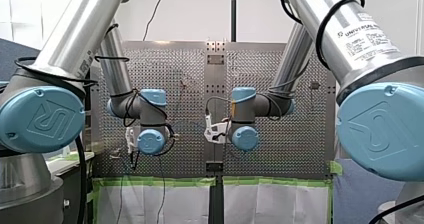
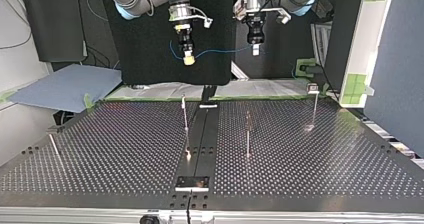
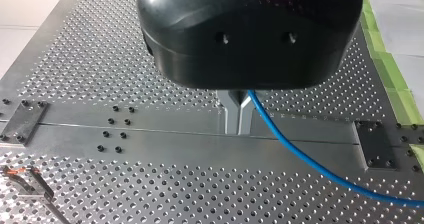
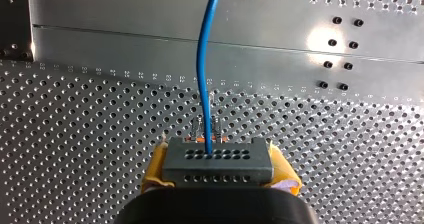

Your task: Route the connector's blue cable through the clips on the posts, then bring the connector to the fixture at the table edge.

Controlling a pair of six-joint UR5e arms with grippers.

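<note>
Connector (image 4: 218,160), grey, sits clamped in right claw (image 4: 219,171); left claw (image 3: 239,116) pinches blue cable (image 3: 300,156)

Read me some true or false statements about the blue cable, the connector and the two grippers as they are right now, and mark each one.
1. My right gripper holds the connector between yellow pads. True.
2. My left gripper has open, empty jaws. False: the jaws are shut on the blue cable.
3. The blue cable already runs through a clip. False: it hangs in the air between the two grippers, above the posts.
4. The blue cable goes into the connector's face. True.
</note>
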